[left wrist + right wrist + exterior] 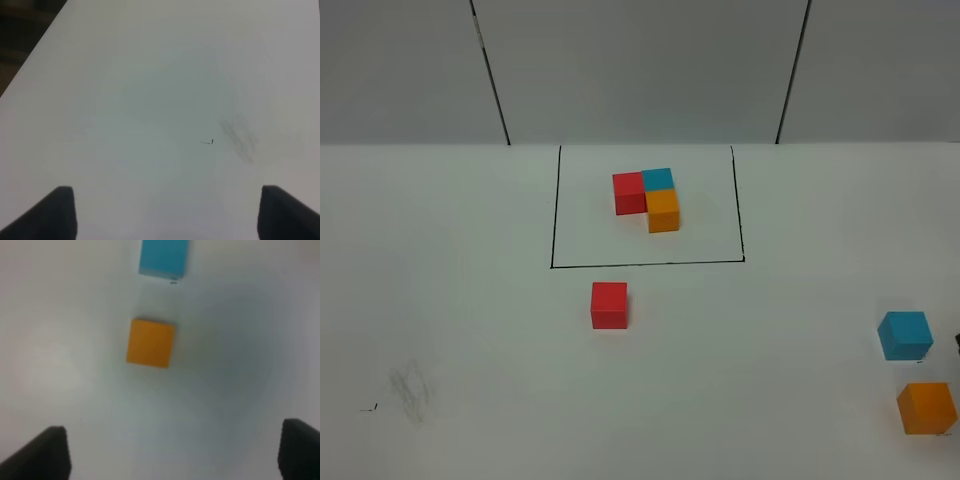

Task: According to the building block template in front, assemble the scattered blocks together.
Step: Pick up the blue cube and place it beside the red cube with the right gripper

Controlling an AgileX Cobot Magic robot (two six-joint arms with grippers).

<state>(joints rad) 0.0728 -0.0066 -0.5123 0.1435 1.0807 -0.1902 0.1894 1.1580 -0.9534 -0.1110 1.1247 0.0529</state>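
The building block template (648, 198) is a red, teal-blue and orange L inside a black drawn rectangle at the back middle. Of the scattered blocks, the red cube (609, 305) lies just in front of the frame. The teal-blue cube (905, 335) (164, 257) and the orange cube (927, 408) (150, 342) lie at the right edge. My right gripper (172, 455) hovers open above the table with the orange cube ahead of it and nothing between its fingers. My left gripper (167, 212) stands open over bare table. Only a sliver of my right gripper shows in the high view, at the right edge.
A grey smudge (410, 388) (239, 137) and a small black mark (207, 142) sit on the white table at the left front. The table's far-left edge (30, 65) shows in the left wrist view. A grey wall with two dark seams stands behind.
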